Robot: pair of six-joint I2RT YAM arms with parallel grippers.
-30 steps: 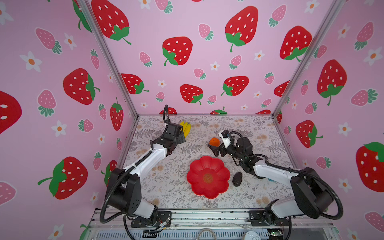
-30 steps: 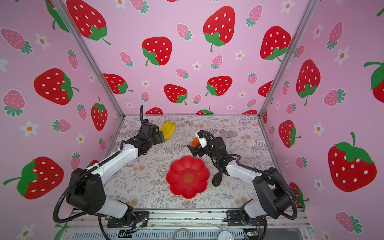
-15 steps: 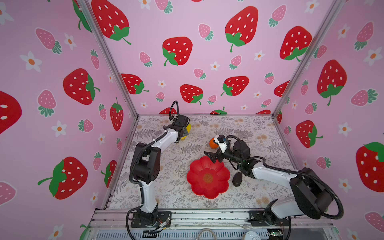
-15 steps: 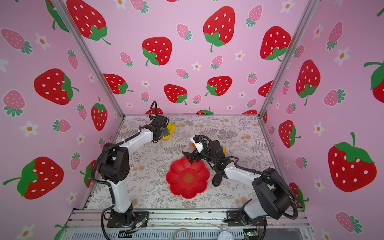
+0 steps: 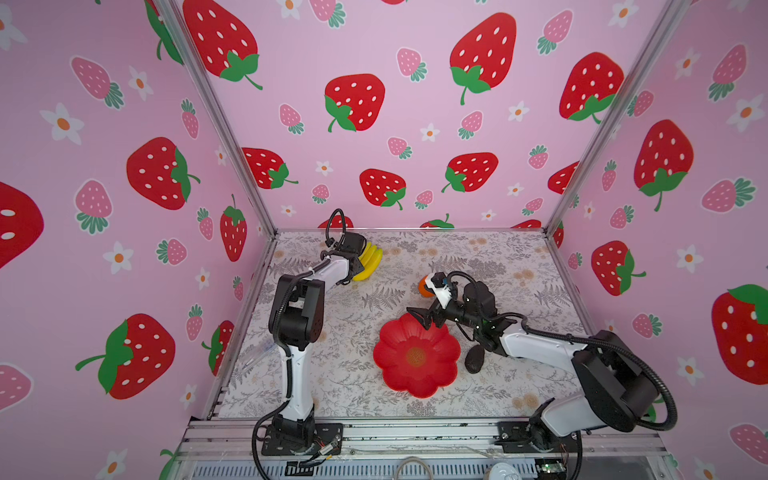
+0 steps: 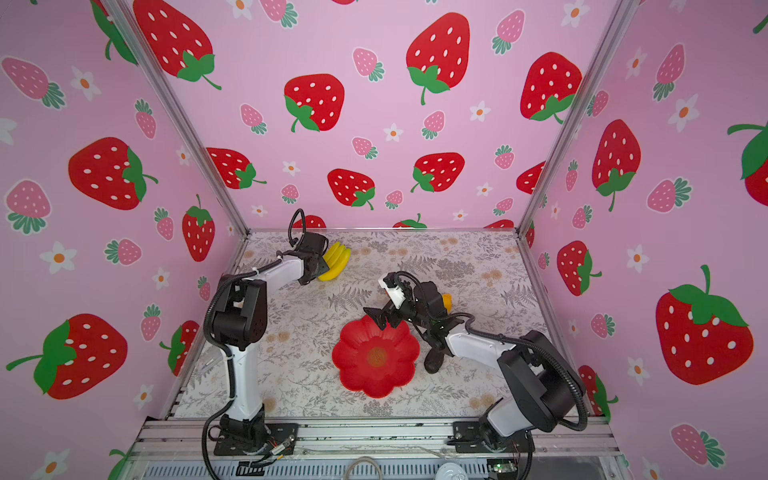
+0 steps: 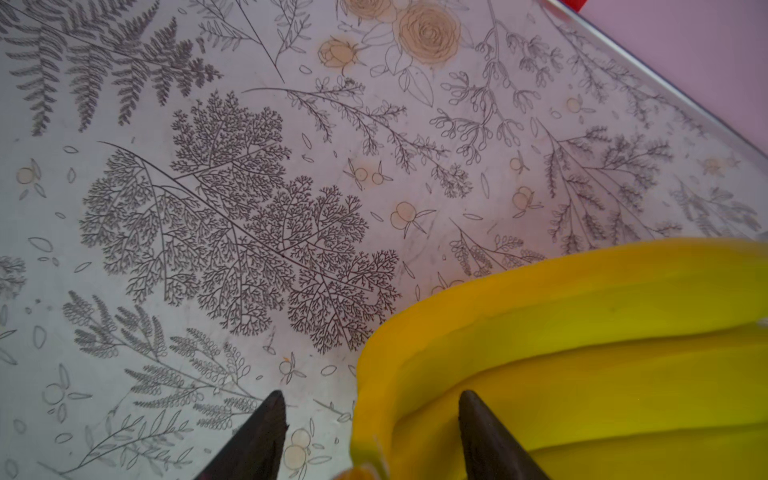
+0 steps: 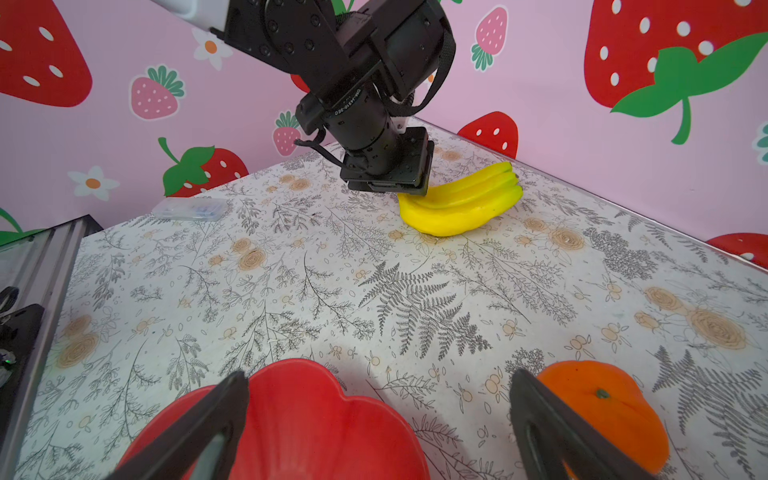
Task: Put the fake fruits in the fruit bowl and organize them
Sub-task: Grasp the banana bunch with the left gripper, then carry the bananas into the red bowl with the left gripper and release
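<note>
The left gripper (image 7: 370, 392) stood half open around one end of the banana bunch (image 7: 582, 353). The right gripper (image 8: 379, 375) was wide open over the fruit bowl (image 8: 299, 407) rim, the orange (image 8: 602, 403) just beside.

Only one legible marking, found in the right wrist view: small white print on the black cylindrical motor housing (image 8: 358, 114) at the wrist of the left arm (image 8: 291, 29). Printed along the curve of the housing and seen upside down. Reads roughly "DM-J4310-2EC", last characters uncertain. Bluish marks on a small clear plastic packet (image 8: 191, 209): too blurred to read. Nothing else readable in the other views.
</note>
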